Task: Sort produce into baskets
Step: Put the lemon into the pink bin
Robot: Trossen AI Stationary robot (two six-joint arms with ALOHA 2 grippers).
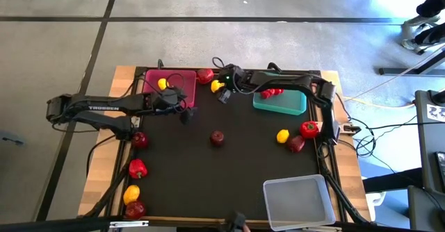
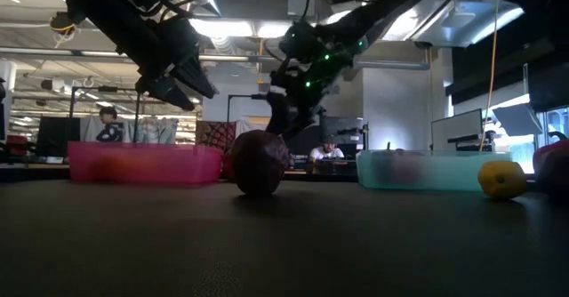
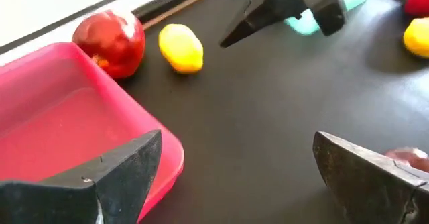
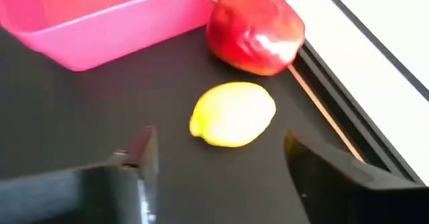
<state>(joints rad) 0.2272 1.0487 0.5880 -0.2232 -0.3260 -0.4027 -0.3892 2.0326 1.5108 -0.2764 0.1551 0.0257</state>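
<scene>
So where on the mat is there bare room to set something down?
Bare mat runs around the lone apple, and in front of it as far as the clear basket. It is crowded between the pink basket and teal basket, where both claws work.

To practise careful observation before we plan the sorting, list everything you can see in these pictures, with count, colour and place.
baskets: three; pink and teal at the high view's top, clear at bottom right
lemons: four, yellow; one in the pink basket, one beside it, one right, one left
apples: five, red; by the pink basket, centre, right, and left
peppers: two loose, red, right, left; more in the teal basket
table: one, black-topped
left tool: open, at the pink basket's corner
right tool: open, over the second lemon
</scene>
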